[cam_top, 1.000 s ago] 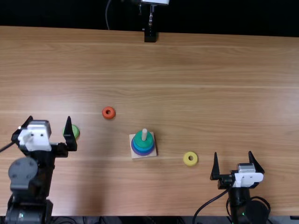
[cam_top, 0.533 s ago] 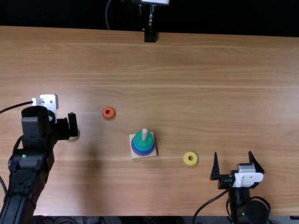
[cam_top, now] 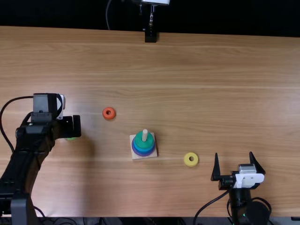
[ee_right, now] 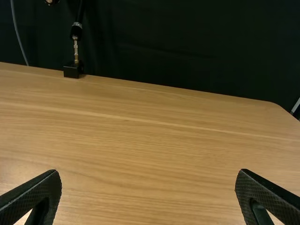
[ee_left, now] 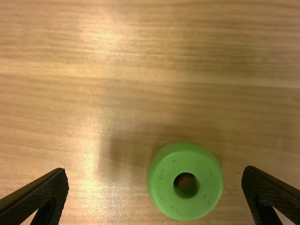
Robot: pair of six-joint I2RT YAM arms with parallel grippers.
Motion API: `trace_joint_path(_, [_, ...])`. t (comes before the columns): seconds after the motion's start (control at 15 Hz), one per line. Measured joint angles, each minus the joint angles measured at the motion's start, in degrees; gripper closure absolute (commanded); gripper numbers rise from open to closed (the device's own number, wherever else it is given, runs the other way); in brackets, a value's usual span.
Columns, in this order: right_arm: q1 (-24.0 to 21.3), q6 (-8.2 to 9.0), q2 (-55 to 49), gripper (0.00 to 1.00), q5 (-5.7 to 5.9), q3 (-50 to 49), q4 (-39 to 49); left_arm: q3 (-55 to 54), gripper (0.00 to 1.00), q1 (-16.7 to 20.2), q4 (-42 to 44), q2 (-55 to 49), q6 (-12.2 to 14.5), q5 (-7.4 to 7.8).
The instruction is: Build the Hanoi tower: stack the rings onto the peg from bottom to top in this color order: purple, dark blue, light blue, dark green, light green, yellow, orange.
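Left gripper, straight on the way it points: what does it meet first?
Probably the tabletop: the left gripper points down with open jaws, and the light green ring sits between their lines, so it would likely pass inside. Remaining height is unclear.

No readable text, label, brand, number or sign is showing in any of the views.
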Motion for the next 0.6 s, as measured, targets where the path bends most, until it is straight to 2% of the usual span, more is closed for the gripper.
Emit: trace_joint_path(0.6, [0.02,0.0,0.0,0.0,0.0,0.0,0.02,2.08,0.0,-1.51,-4.15,5.22,0.0,0.0])
